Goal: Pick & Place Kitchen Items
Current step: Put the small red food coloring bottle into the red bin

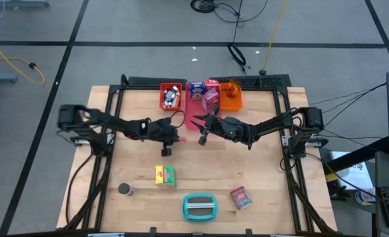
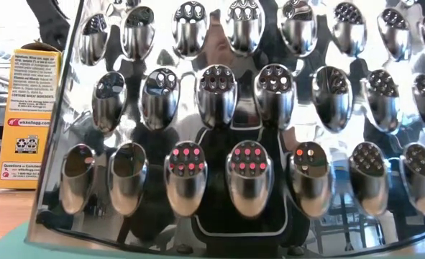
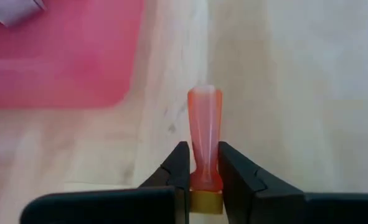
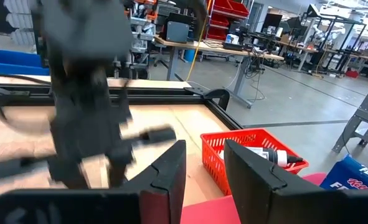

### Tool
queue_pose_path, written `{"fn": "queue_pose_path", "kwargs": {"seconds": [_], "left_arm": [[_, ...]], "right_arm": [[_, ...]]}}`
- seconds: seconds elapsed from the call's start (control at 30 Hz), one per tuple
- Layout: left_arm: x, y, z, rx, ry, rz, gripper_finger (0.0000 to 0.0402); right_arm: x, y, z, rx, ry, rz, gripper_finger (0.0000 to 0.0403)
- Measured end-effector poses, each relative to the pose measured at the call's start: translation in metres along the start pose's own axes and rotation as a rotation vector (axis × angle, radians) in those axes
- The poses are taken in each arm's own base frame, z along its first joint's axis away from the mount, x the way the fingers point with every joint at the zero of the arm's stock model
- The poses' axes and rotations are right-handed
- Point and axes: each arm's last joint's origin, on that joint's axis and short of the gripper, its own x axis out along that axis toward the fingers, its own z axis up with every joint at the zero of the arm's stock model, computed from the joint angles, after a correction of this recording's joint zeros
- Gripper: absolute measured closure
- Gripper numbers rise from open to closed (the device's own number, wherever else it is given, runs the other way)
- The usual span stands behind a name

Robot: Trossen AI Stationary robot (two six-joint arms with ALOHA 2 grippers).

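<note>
Wooden counter. Far edge: red tray, pink tray, orange tray. Nearer than pink tray: yellow-green box, dark can, teal-grey grater, red-white box.

Overhead view. Left gripper and right gripper met mid-table beside the pink tray. Red tray and orange tray sat behind. Yellow-green boxes, can, grater and packet lay nearer.
</note>
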Motion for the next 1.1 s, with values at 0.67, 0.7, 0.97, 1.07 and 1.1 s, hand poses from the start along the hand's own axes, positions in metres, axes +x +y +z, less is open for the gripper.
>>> {"fn": "queue_pose_path", "kwargs": {"seconds": [0.67,0.7,0.97,1.07,1.1], "left_arm": [[-0.075,0.030,0.022,-0.191,-0.110,0.610,0.0347],[-0.075,0.035,0.022,-0.212,-0.113,0.625,0.0347],[-0.077,0.071,0.017,-0.319,-0.160,0.649,0.0352],[-0.080,0.082,0.016,-0.349,-0.195,0.631,0.0353],[-0.081,0.085,0.015,-0.357,-0.203,0.630,0.0353]], "right_arm": [[-0.008,0.017,0.009,0.003,-0.041,0.050,0.0303],[-0.009,0.019,0.011,-0.005,-0.042,0.057,0.0303],[-0.022,0.033,0.027,-0.034,-0.092,0.106,0.0303],[-0.027,0.037,0.031,-0.051,-0.090,0.124,0.0303],[-0.028,0.038,0.033,-0.048,-0.100,0.127,0.0303]]}}
